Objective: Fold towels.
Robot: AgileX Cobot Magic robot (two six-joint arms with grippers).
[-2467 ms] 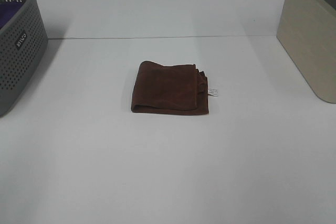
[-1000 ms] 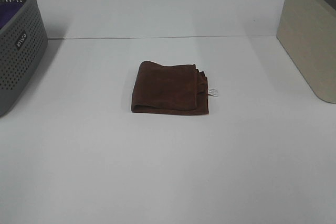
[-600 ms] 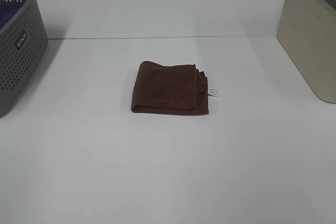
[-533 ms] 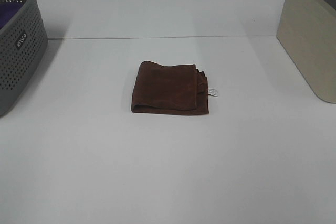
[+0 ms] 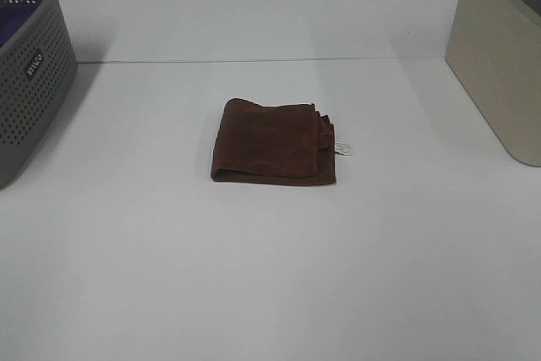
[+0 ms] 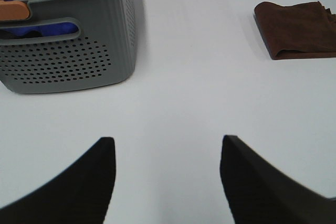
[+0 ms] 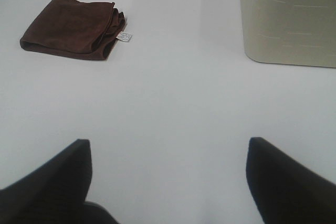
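Black jaws of both the left gripper point(image 6: 165, 182) and right gripper point(image 7: 168, 182) stand wide apart over bare white table point(image 5: 270, 276), holding nothing. Well beyond both, untouched, lies the towel point(image 5: 272, 142): reddish-brown soft cloth folded into a flat rectangle, small white tag point(image 5: 342, 149) poking out.

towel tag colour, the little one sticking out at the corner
White, on the dark reddish-brown towel; the tag shows best in the right wrist view.

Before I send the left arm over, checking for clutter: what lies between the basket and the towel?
Nothing: only bare white table lies between the basket and the towel, as the left wrist view shows.
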